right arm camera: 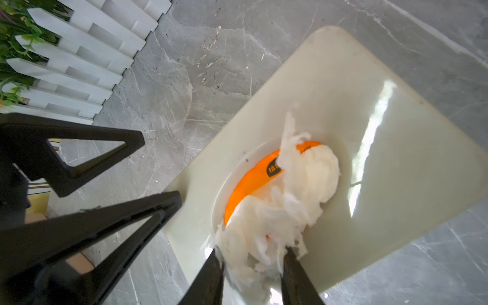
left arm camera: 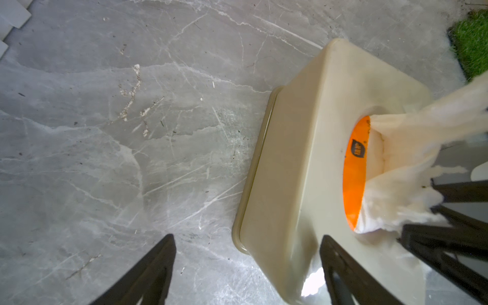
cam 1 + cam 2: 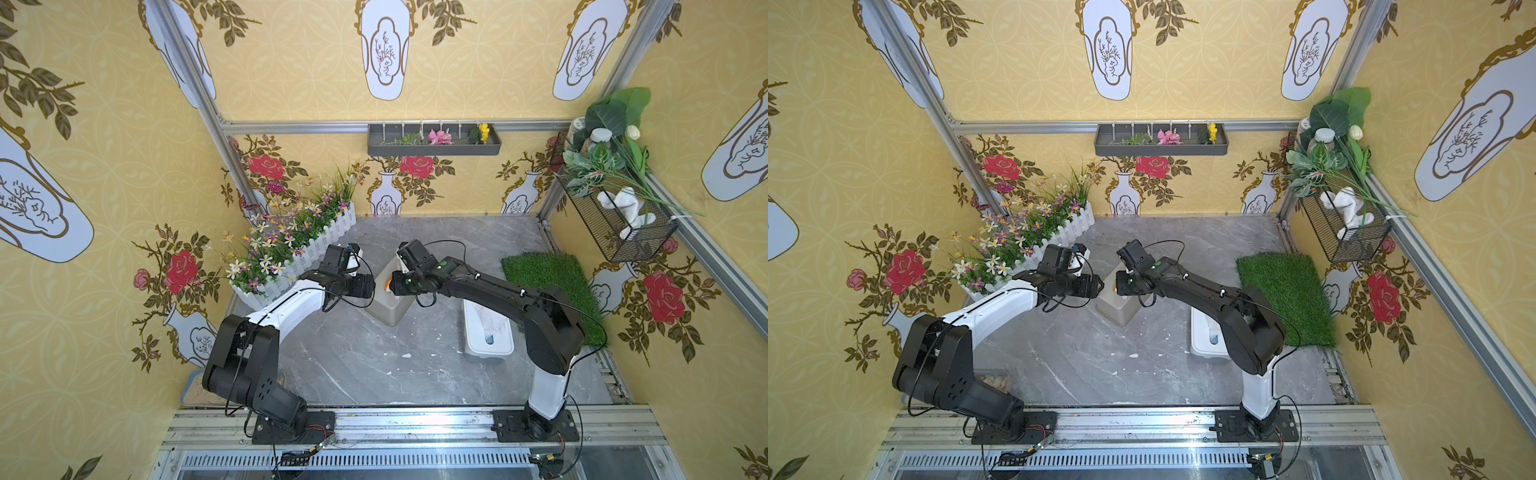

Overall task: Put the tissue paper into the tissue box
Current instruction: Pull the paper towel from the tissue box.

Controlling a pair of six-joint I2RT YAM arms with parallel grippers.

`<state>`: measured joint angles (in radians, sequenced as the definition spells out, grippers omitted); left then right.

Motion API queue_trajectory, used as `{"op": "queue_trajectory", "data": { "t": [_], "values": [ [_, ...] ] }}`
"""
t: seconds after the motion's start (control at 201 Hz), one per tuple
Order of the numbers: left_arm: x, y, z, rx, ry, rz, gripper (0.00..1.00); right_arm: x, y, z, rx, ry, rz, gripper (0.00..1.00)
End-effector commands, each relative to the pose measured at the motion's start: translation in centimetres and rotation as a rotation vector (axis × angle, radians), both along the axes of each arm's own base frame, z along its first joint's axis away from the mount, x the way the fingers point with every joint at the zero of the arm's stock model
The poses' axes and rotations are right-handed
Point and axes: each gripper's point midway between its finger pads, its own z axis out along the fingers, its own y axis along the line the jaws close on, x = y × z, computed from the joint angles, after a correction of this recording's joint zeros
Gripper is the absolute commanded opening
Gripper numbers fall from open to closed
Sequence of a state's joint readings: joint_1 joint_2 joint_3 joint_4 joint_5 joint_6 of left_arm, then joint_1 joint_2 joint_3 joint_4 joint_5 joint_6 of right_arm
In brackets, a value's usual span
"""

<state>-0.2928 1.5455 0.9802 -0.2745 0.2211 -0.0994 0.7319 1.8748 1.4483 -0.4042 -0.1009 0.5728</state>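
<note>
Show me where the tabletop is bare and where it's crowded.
Bare: the front tabletop between the arm bases, short of the tissue box, bar a few white scraps; also the back strip between picket fence and grass mat. Crowded: over the box, where left fingers and right fingers meet, and beside the white tub.

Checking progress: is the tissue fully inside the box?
Partly in: the tissue sticks up out of the box's oval opening.

tissue box (image 3: 384, 311): middle of table (image 3: 353, 365)
tissue paper (image 1: 277, 211): in the box's top opening, partly out
flower fence (image 3: 307, 249): behind-left of box
grass mat (image 3: 548, 282): right of box
tub (image 3: 478, 332): front-right of box, beside mat
</note>
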Motion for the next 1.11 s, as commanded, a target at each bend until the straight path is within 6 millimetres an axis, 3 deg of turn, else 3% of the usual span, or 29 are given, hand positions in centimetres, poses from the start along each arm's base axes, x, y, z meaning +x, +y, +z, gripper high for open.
{"op": "queue_trajectory", "data": {
  "t": [0.0,0.144,0.348,0.438,0.712,1.1],
  "values": [
    [-0.3,-0.5,-0.5,-0.027,0.013,-0.012,0.87,0.9,0.8,0.4,0.067,-0.005,-0.013,0.36],
    [-0.8,-0.9,-0.8,-0.031,0.025,-0.025,0.85,1.1,0.8,-0.1,0.057,0.018,-0.021,0.32],
    [-2.0,-2.1,-1.2,-0.04,0.043,-0.054,0.83,1.0,1.4,-0.1,0.078,0.045,-0.006,0.07],
    [-2.9,-2.8,-1.5,-0.019,0.051,-0.075,0.82,1.0,1.6,0.3,0.096,0.044,-0.004,0.0],
    [-5.1,-3.6,-2.7,0.021,0.079,-0.098,0.82,1.9,1.2,3.0,0.219,0.025,-0.043,0.0],
    [-5.3,-4.1,-3.3,0.032,0.096,-0.104,0.82,2.0,1.7,5.7,0.326,0.024,-0.04,0.0]
  ]
}}
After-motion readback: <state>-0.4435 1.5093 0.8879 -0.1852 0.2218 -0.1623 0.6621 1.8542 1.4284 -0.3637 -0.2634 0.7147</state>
